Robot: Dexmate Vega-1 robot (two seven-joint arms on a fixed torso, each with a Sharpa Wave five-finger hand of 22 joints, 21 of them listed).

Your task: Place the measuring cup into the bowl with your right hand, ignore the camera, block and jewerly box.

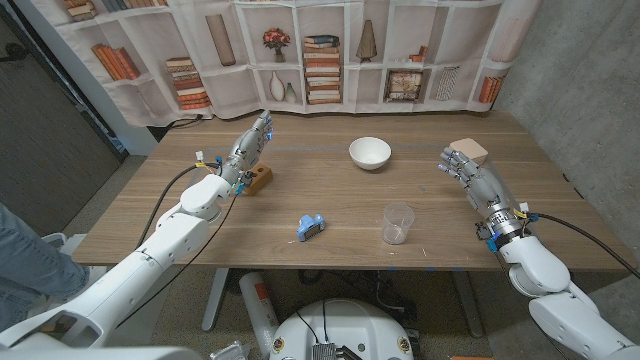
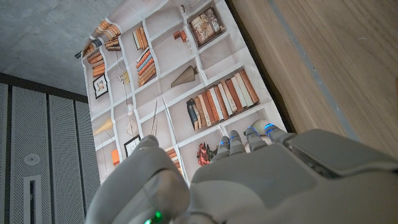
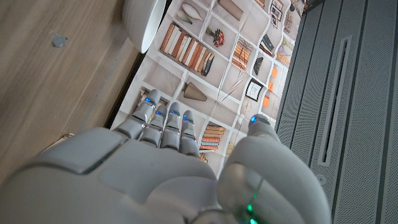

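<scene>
Head view: cup (image 1: 398,223) upright on worktop (image 1: 330,195), near front edge, bowl (image 1: 369,153) behind it; right robot hand (image 1: 468,175) and left robot hand (image 1: 246,148) both spread, holding nothing. Right wrist view catches bowl rim (image 3: 144,23)

Left hand (image 2: 249,180), wooden table (image 2: 336,68), bookshelf-print backdrop (image 2: 186,81)

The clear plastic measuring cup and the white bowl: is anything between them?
No. In the head view, only bare wooden table separates the clear plastic measuring cup from the white bowl.
</scene>
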